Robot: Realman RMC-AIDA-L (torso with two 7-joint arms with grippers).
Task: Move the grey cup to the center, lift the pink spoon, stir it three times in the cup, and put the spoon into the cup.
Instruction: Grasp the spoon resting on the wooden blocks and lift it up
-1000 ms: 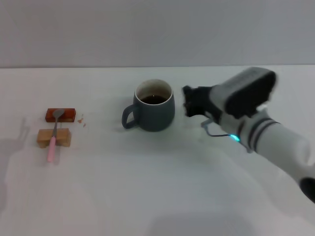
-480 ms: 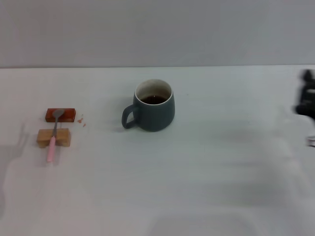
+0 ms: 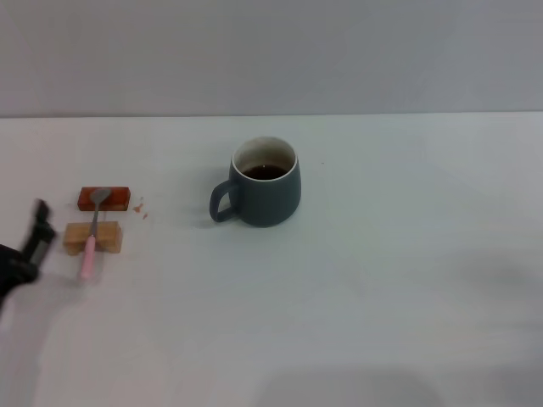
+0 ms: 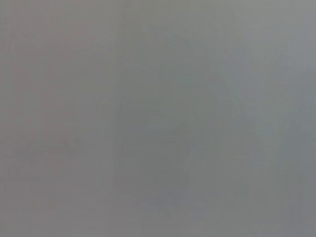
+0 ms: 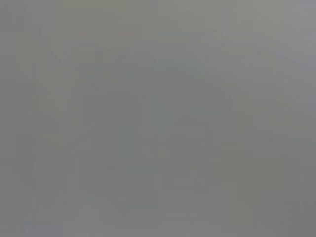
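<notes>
The grey cup (image 3: 265,192) stands upright near the middle of the white table, handle toward the left, dark liquid inside. The pink spoon (image 3: 92,233) lies at the left across a tan wooden block (image 3: 93,236), its metal bowl resting on a red-brown block (image 3: 105,198). My left gripper (image 3: 34,233) comes in at the left edge, just left of the tan block and apart from the spoon. The right gripper is out of view. Both wrist views show only plain grey.
A few small reddish crumbs (image 3: 141,208) lie right of the red-brown block. The white table (image 3: 365,280) spreads to the right of and in front of the cup, with a grey wall behind.
The right arm drew back from beside the cup and left the head view on the right. The left gripper has entered at the left edge near the spoon.
</notes>
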